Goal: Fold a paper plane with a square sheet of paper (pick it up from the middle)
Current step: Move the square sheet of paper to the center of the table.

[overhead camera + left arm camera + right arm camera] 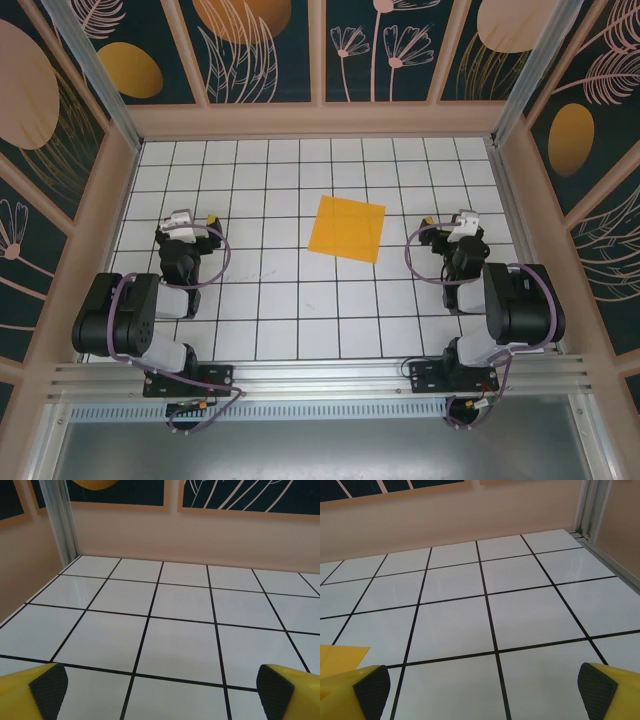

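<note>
the square sheet of paper (346, 228) looks thin, matt and smooth. the table (180, 645) is glossy white. a dull ribbed metal rail (320, 378) runs along its 6 o'clock edge. the left gripper (160, 690) has smooth yellow plastic fingers with rough black pads (47, 686).

1. White table (300, 300), glossy, ruled by black lines into square tiles.
2. Dark wall panels (350, 80) on three sides, painted with pale plant outlines and orange ovals (130, 70).
3. Beige frame (320, 120) between the panels and along the table's far edge.
4. Ribbed aluminium rail (330, 378) across the near edge; aluminium post (60, 520) upright in the far left corner.
</note>
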